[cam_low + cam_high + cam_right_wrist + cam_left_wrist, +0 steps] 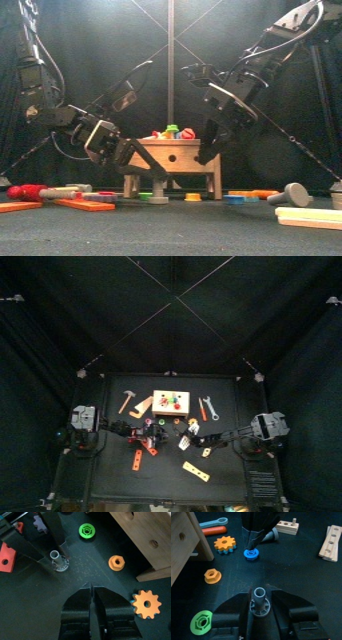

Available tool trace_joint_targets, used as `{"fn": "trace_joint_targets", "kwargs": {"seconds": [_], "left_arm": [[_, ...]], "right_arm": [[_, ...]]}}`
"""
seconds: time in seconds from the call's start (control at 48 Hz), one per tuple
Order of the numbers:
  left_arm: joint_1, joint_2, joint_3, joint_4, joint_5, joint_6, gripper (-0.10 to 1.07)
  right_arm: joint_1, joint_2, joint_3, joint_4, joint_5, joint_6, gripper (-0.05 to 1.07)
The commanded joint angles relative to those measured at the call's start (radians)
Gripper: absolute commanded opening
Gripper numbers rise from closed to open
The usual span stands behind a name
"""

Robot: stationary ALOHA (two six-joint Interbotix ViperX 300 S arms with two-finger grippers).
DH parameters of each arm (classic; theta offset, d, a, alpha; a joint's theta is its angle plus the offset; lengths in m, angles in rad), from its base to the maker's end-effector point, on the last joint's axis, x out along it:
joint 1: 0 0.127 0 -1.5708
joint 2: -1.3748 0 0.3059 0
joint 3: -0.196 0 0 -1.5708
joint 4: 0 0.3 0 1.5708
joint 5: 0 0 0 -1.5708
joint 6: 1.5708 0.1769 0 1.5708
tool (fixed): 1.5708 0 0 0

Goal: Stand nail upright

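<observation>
Flanking upright nail [258,603], left pincer [258,619] wide open.

A wooden toy workbench [178,160] stands mid-table with coloured pieces on top. On the black table [304,577] lie an orange gear [226,544], an orange hex nut [212,575], a green nut [200,622], a blue wrench [213,522] and a wooden block [331,543].

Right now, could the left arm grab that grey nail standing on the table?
Probably yes. The grey nail stands upright between the left gripper's open jaws, with nothing in between. The right gripper, shut, sits a little way off from it.
</observation>
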Motion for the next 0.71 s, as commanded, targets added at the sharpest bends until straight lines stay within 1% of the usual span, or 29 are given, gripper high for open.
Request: {"fn": "trace_joint_targets", "kwargs": {"seconds": [0.0, 0.083, 0.458, 0.604, 0.688], "left_arm": [[0.002, -0.025, -0.009, 0.002, -0.003, 0.002, 0.82], [-0.002, -0.037, -0.005, 0.002, -0.005, 0.002, 0.84], [0.002, -0.127, 0.012, 0.014, -0.012, 0.003, 0.84], [0.002, -0.149, 0.023, 0.012, -0.023, 0.003, 0.84], [0.002, -0.161, 0.032, 0.014, -0.041, 0.003, 0.84]], "right_arm": [[-0.002, -0.040, -0.008, 0.000, 0.003, 0.002, 0.38], [-0.002, -0.038, -0.006, 0.000, 0.003, 0.003, 0.38], [0.002, -0.044, -0.005, 0.003, 0.002, 0.000, 0.38], [0.000, -0.074, 0.006, 0.014, 0.002, 0.005, 0.38], [0.002, -0.098, 0.020, 0.057, -0.008, 0.006, 0.38]]}}
